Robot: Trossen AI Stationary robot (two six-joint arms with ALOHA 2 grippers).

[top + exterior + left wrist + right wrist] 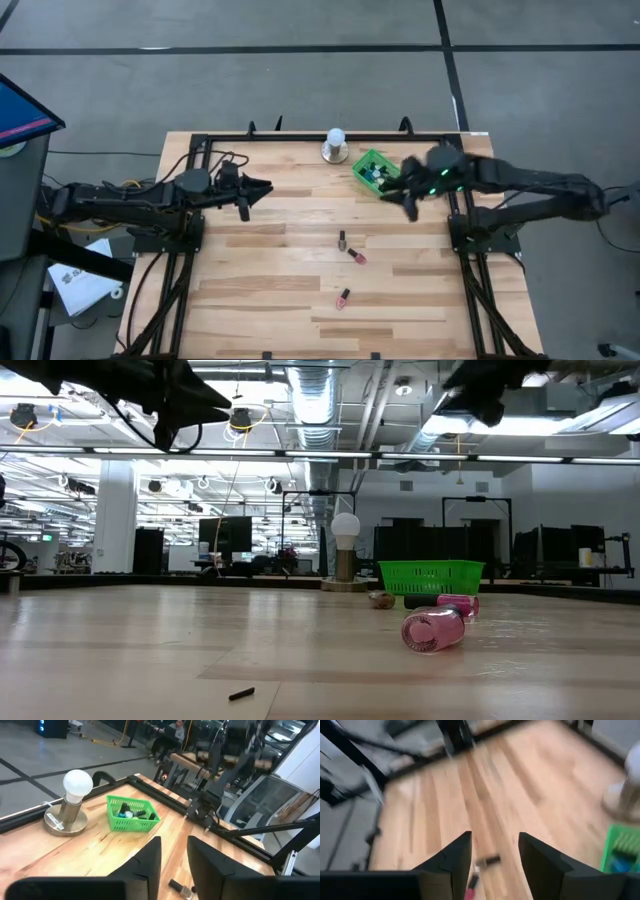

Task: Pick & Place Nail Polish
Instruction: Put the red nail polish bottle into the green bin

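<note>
Three nail polish bottles lie on their sides on the wooden table: a dark-capped one (342, 240), a pink one (356, 256) and a pink one nearer the front (343, 298), the last also in the low view (433, 630). Several more bottles sit in the green basket (375, 172). My right gripper (408, 205) is open and empty, in the air just near of the basket. In its wrist view (495, 855) two bottles (487, 861) show ahead. My left gripper (258, 190) is open and empty above the table's left half. Its wrist view (174, 865) shows the basket (132, 814).
A white-domed object on a metal base (335, 146) stands at the far edge, left of the basket. A black frame (300, 137) runs along the table's far and side edges. A small dark bit (241, 694) lies near the front. People sit in the room beyond (172, 732).
</note>
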